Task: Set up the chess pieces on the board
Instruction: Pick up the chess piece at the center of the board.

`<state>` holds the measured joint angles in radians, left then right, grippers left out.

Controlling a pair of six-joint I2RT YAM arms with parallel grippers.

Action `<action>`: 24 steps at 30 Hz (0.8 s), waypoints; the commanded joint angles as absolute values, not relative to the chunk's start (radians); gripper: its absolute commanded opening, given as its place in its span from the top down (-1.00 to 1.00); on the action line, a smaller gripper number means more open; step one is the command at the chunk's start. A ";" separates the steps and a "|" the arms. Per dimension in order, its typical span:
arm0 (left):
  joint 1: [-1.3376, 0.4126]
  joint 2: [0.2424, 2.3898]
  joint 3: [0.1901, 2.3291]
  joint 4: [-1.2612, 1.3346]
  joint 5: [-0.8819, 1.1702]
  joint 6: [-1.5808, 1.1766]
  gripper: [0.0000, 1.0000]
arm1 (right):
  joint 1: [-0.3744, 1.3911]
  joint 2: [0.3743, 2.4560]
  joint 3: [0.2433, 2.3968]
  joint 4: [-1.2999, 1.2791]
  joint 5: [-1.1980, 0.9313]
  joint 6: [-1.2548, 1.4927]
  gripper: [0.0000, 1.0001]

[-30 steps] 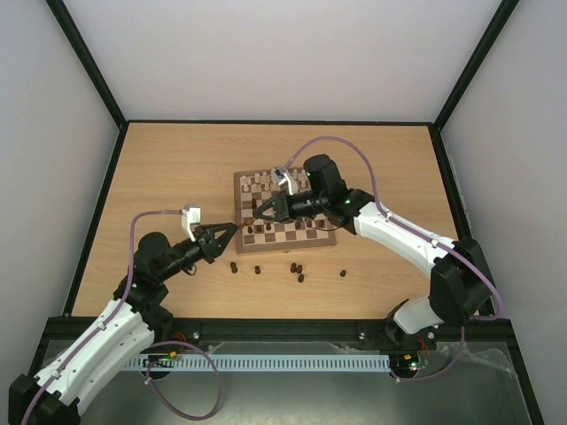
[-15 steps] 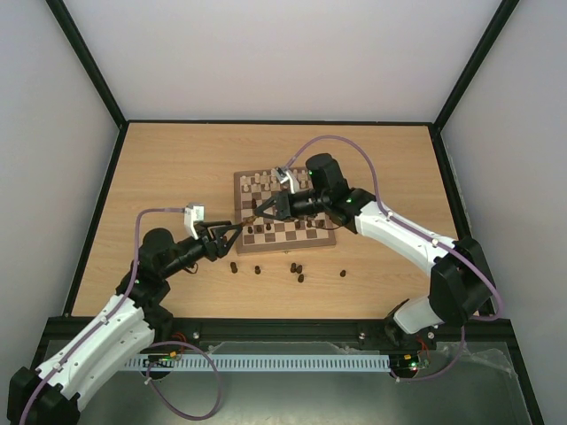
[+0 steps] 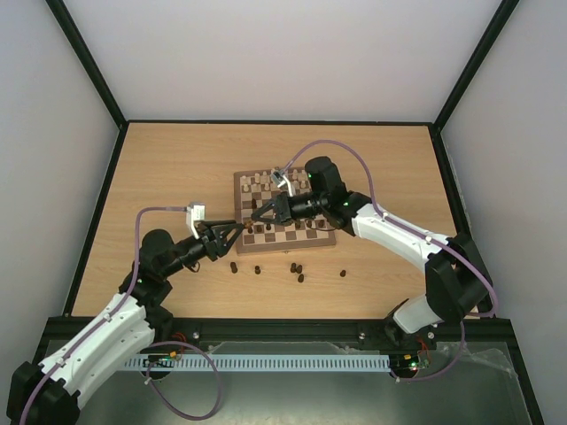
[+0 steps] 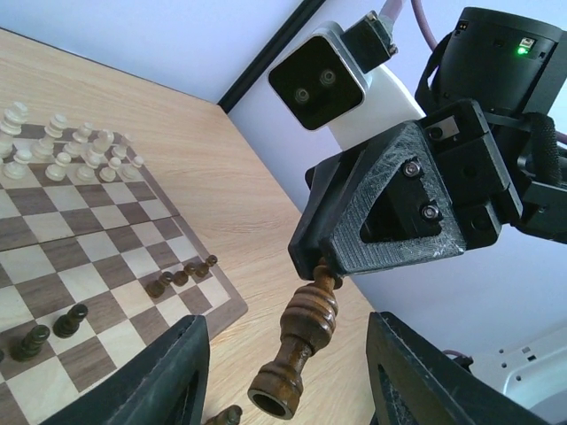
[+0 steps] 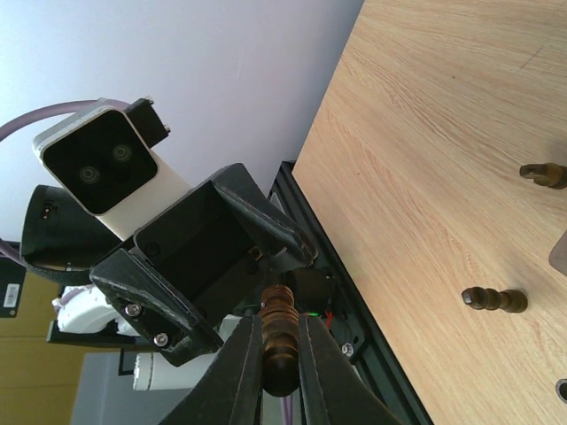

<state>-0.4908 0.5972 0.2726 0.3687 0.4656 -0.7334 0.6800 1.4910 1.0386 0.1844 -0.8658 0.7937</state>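
We see a wooden table (image 3: 168, 177) with the board (image 3: 283, 245) lying a little right of its middle. The 2 arms reach in from the near edge, the left arm (image 3: 106, 332) from the left and the right arm (image 3: 399, 237) over the board, and they meet by the board's near-left corner.

The right gripper (image 3: 257, 215) is clamped on the top of 1 dark piece (image 4: 299, 347), which hangs tilted below it. The left gripper (image 3: 234, 230) stands parted. Its 2 fingers (image 4: 159, 376) sit either side of that piece with a gap on each side, so we see no contact.

Cream pieces (image 4: 62, 150) fill the board's far rows. Some dark pieces (image 4: 182, 276) stand on the near rows. A few more dark pieces (image 3: 296, 268) lie loose on the table, just near of the board.
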 commanded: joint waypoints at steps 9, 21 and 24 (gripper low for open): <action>-0.497 0.608 0.249 0.467 0.519 -0.764 0.18 | 0.678 1.498 1.043 0.240 -0.919 0.815 0.81; -0.496 0.630 0.252 0.485 0.534 -0.773 0.92 | 0.675 1.503 1.046 0.244 -0.911 0.814 0.81; -0.497 0.627 0.254 0.471 0.530 -0.771 0.95 | 0.673 1.506 1.050 0.242 -0.909 0.814 0.81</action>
<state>-0.4908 0.6308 0.2562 0.4511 0.5198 -0.7750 0.6781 1.4960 1.0386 0.2234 -0.8886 0.8127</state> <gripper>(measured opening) 0.149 0.093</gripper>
